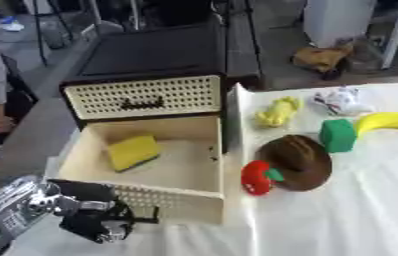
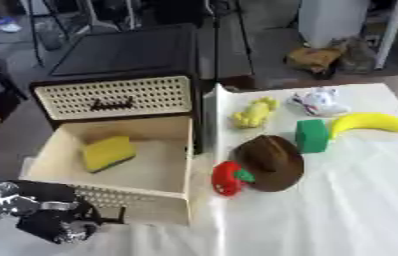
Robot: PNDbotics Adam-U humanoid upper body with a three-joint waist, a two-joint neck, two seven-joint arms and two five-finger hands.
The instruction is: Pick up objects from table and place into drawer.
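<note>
At the lower left corner of the left eye view, the left hand [image 1: 97, 220] is seen just in front of the open drawer [image 1: 163, 200], beside its dark handle. Its fingers appear curled, but whether the handle is pinched or merely neared cannot be told. The right hand is shown in neither view.

The drawer is drawn fully out of the black cabinet [image 1: 150, 55], presumably so that things can be dropped in from above. A yellow sponge [image 1: 133, 152] is already lying flat on its floor, toward the back left. Above it, a second cream drawer front [image 1: 144, 96] is shut.

On the white-covered desk [image 1: 342, 220], to the right of the drawer, the remaining things are laid out: a red and green toy [image 1: 258, 177] touching a brown hat-like object [image 1: 299, 161], a green block [image 1: 337, 135] touching a yellow banana [image 1: 391, 121], a small yellow toy [image 1: 278, 111], and a white object with red marks [image 1: 342, 100]. They are grouped near the drawer's right wall, so that only a short carry is judged necessary. Most of the task is judged undone.
</note>
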